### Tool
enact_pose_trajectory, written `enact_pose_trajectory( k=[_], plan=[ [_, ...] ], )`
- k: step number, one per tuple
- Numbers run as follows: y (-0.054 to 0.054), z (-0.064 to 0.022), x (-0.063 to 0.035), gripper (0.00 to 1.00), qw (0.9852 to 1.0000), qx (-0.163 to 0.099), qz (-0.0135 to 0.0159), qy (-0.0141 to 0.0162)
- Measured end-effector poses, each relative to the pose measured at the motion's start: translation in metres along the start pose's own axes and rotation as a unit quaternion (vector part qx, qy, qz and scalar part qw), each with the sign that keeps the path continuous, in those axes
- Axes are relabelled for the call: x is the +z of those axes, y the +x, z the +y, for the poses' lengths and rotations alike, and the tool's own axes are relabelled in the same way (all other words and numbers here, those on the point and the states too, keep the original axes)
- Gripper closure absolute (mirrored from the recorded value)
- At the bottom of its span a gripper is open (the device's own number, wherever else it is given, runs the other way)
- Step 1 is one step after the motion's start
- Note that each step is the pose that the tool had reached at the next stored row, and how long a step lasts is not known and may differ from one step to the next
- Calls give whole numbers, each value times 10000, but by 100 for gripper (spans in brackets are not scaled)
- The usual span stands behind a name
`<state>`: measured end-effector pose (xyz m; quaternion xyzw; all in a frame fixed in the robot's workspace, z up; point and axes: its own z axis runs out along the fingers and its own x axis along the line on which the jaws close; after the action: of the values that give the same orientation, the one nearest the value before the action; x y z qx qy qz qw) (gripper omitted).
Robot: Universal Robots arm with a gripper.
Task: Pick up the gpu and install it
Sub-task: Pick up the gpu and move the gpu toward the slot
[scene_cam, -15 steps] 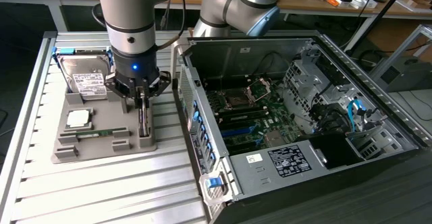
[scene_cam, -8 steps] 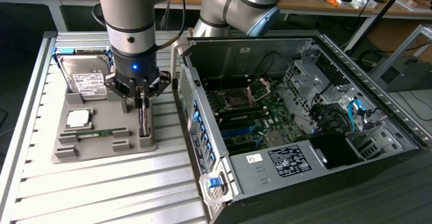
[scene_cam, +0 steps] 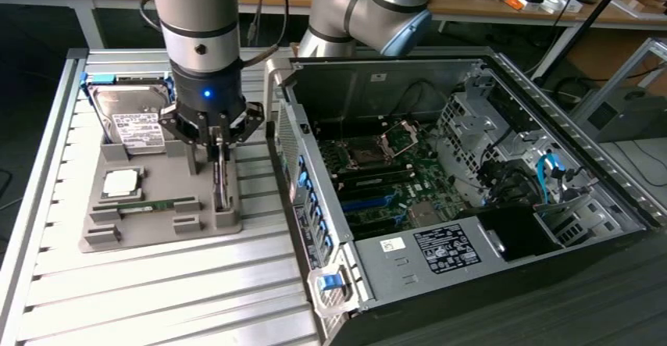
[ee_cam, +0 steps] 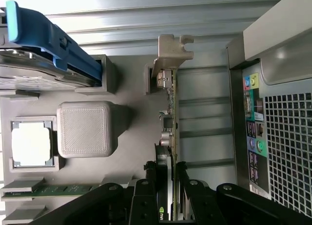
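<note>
Tabletop (scene_cam: 156, 299): ribbed silvery metal slats carrying the grey tray.
Computer case (scene_cam: 354, 88): open sheet-metal box just beside the tray, on the exterior view's right. Its black label (scene_cam: 448, 248) has white print too small to read.
Arm (scene_cam: 203, 33): silver and black tube standing over the tray, with 1 blue light.
Grey tray (scene_cam: 156, 225): matt printed plastic with blocky pockets.
Hard drive (scene_cam: 130, 123): silver with a blue rail, at the tray's far end. The print on its white label is unreadable.
gpu (ee_cam: 172, 113): thin card standing on edge in the tray's slot on the side nearest the case. It has a black fan and a small green mark that cannot be read.
Gripper (ee_cam: 165, 167): 2 black jaws set narrow and clamped on the gpu, 1 on each face.
Memory stick (scene_cam: 156, 205): slim and green, standing on its long edge in the tray.
Processor (scene_cam: 120, 182): square and silvery, in a tray pocket.
</note>
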<state>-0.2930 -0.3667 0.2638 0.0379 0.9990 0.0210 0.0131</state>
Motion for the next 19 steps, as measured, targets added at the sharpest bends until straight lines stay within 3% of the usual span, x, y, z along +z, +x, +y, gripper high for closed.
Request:
enact_pose_trajectory(
  k=[10,19],
  plan=[
    [-4,8,-177,73,10000,0,0,0],
    [-6,10,-241,73,10000,0,0,-2]
  ],
)
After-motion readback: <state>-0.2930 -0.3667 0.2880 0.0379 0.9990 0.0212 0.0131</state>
